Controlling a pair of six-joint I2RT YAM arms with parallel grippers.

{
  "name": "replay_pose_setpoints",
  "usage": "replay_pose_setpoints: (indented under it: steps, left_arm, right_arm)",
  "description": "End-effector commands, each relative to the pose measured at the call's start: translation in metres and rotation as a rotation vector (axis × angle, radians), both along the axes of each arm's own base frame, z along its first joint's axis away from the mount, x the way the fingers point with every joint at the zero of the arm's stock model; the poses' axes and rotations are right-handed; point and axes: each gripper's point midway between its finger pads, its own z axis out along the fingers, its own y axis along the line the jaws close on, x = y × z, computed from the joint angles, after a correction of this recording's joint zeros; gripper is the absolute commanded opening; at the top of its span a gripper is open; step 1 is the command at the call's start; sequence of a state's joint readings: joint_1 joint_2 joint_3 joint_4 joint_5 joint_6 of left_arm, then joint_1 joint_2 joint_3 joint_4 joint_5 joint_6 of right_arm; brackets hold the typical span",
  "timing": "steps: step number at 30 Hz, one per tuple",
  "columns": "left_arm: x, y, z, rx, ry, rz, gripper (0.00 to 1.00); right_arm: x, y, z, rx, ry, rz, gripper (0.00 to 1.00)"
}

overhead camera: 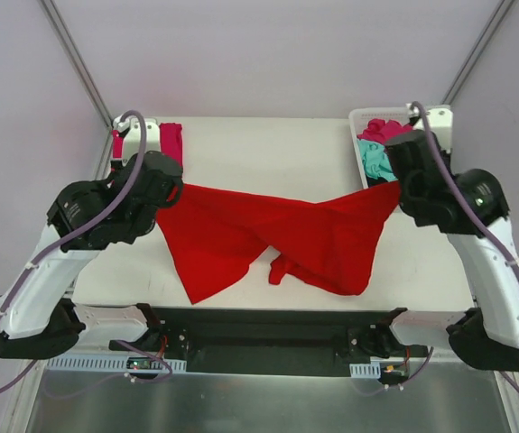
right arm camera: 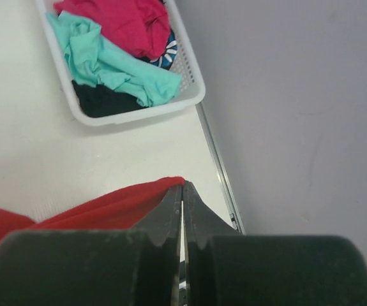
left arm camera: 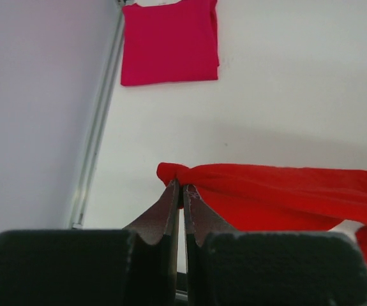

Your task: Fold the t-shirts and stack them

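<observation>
A large bright red t-shirt (overhead camera: 268,236) hangs stretched between both arms above the white table (overhead camera: 268,149), its middle sagging and twisted. My left gripper (left arm camera: 182,186) is shut on the shirt's left corner (left arm camera: 177,172), held off the table. On the right, my right gripper (right arm camera: 183,185) is shut on the other corner (right arm camera: 164,188). A folded magenta-pink t-shirt (left arm camera: 169,41) lies flat at the far left of the table (overhead camera: 171,140). More t-shirts, magenta (right arm camera: 122,22), teal (right arm camera: 110,64) and dark (right arm camera: 103,102), sit crumpled in the basket.
A white plastic lattice basket (right arm camera: 193,89) stands at the table's far right corner (overhead camera: 356,122). Metal rails run along the table's left edge (left arm camera: 97,134) and right edge (right arm camera: 218,166), with grey walls beyond them.
</observation>
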State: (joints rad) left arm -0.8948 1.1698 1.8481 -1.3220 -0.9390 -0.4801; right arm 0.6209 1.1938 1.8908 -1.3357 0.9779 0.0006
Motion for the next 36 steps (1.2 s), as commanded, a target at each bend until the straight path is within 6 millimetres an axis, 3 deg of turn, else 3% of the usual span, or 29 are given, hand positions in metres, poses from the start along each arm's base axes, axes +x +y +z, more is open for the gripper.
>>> replay_pose_setpoints:
  steps: [1,6,9,16,22,29,36]
  left_arm:
    - [-0.001,0.034,-0.003,0.252,0.016,0.079,0.0]
    - [0.005,0.039,-0.01,0.359,0.017,0.13,0.0]
    - [0.004,0.047,0.0,0.395,-0.019,0.167,0.0]
    - [-0.002,0.072,0.009,0.281,-0.018,0.249,0.0]
    - [0.003,0.086,0.006,0.213,0.018,0.323,0.0]
    - [0.025,0.08,0.012,0.208,0.021,0.336,0.0]
    - [0.018,0.081,0.015,0.164,0.005,0.334,0.0]
  right_arm:
    - [-0.012,-0.001,-0.027,-0.179,0.231,0.044,0.01]
    - [-0.009,0.001,-0.026,-0.25,0.241,0.017,0.01]
    - [-0.011,-0.006,-0.02,-0.26,0.214,-0.004,0.01]
    - [-0.033,-0.041,-0.013,-0.186,0.16,-0.107,0.01]
    - [-0.037,-0.054,-0.011,-0.12,0.136,-0.174,0.01]
    - [-0.014,-0.046,-0.004,-0.125,0.147,-0.169,0.01]
    - [-0.006,-0.039,0.001,-0.096,0.13,-0.152,0.01]
